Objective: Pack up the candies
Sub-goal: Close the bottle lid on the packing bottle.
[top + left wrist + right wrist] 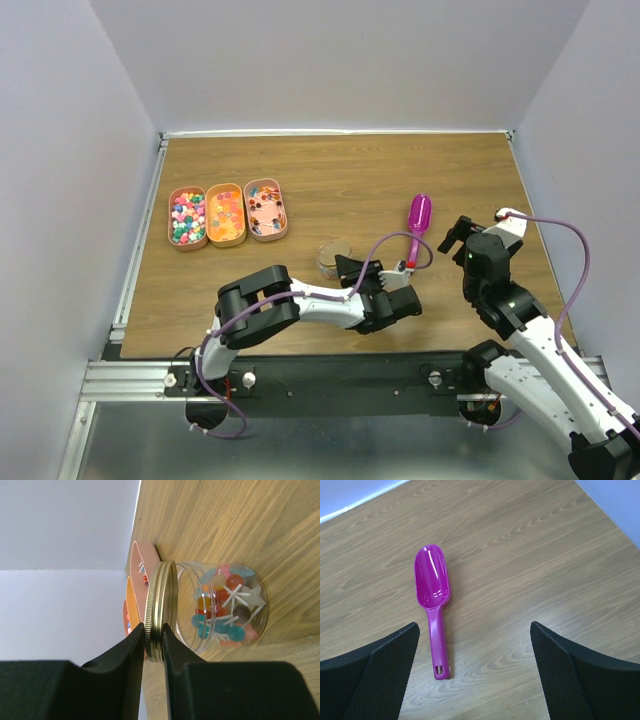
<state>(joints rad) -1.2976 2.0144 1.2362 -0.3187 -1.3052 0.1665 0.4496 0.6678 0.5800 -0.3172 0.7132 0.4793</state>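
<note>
Left wrist view shows the left gripper (152,636) pinching the rim of the gold lid (161,600) on a clear jar (186,580) holding candies (225,607). More candies fill three trays (226,186) at the table's left. The right gripper (475,645) is spread wide near the scoop (432,585).

Magenta scoop (432,585), gold lid (160,610), multicoloured candies (225,610), peach trays (226,185), wood-grain table (350,180).

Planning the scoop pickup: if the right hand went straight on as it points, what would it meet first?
Likely the wooden table, though the right hand might clip the scoop handle beside one finger; depth is unclear.
</note>
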